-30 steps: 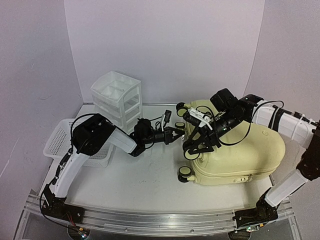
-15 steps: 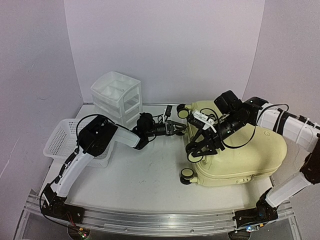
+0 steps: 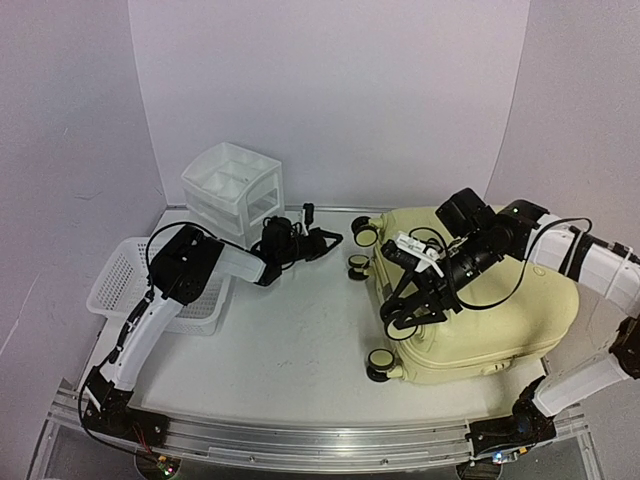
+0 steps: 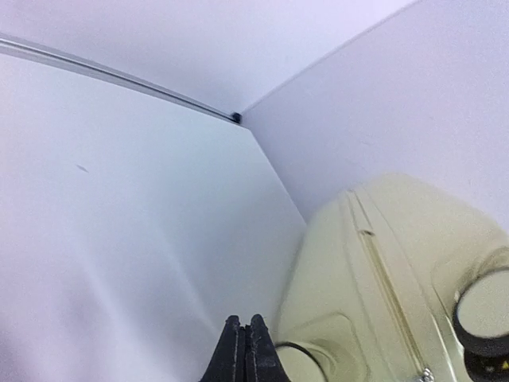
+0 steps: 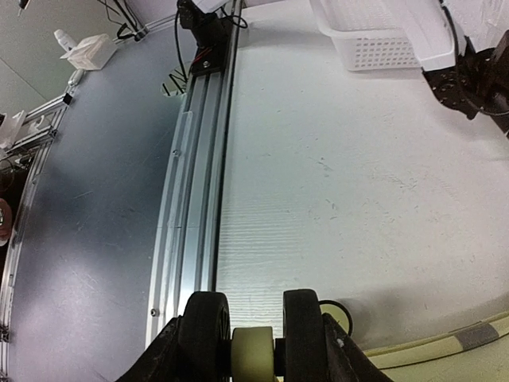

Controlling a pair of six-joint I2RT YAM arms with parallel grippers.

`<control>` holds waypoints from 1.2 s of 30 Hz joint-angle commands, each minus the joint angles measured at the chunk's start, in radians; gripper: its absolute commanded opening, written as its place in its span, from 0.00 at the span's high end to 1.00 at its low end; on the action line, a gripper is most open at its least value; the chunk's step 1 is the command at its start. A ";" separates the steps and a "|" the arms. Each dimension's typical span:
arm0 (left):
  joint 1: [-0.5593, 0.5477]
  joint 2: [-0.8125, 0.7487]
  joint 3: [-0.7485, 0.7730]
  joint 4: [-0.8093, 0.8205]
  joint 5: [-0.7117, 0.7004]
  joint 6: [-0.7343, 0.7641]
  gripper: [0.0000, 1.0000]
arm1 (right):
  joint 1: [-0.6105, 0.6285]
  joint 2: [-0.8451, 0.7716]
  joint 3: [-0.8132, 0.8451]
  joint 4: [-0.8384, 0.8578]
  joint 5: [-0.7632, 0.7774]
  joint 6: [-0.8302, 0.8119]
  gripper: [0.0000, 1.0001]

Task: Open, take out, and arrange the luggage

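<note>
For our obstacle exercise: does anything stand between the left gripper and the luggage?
Nothing visible does. Only table surface lies between the shut left gripper and the luggage.

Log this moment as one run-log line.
left gripper: shut, empty, clear of luggage | right gripper: gripping luggage at wheel end | luggage: closed, lying flat

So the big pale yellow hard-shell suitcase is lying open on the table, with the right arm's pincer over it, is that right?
Not quite. The pale yellow hard-shell suitcase lies shut, not open: the top external view shows its shell halves together and no lining. The right arm's pincer is over it, as you said.
</note>
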 commanded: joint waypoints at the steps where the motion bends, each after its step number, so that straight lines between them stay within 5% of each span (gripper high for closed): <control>1: 0.032 0.031 0.107 -0.059 -0.084 0.010 1.00 | 0.025 -0.042 -0.038 -0.238 -0.226 0.228 0.84; 4: 0.027 0.019 0.106 -0.054 -0.027 0.010 1.00 | 0.025 -0.063 -0.038 -0.223 -0.174 0.246 0.86; 8: 0.002 -0.159 -0.140 -0.050 -0.011 0.168 0.97 | 0.025 -0.092 -0.061 -0.181 -0.119 0.278 0.82; 13: -0.025 -0.341 -0.408 -0.039 0.021 0.312 0.71 | 0.025 -0.188 -0.133 -0.119 -0.025 0.308 0.78; 18: -0.045 -0.412 -0.504 0.001 0.130 0.433 0.50 | 0.025 -0.297 -0.173 -0.085 0.094 0.382 0.64; 25: -0.049 -0.437 -0.551 0.044 0.210 0.615 0.36 | 0.025 -0.368 -0.163 -0.041 0.319 0.495 0.47; 31: -0.051 -0.366 -0.441 0.074 0.447 0.655 0.27 | 0.025 -0.356 -0.152 -0.048 0.235 0.456 0.45; 36: -0.055 -0.279 -0.290 0.073 0.479 0.580 0.28 | 0.025 -0.342 -0.154 -0.049 0.181 0.446 0.45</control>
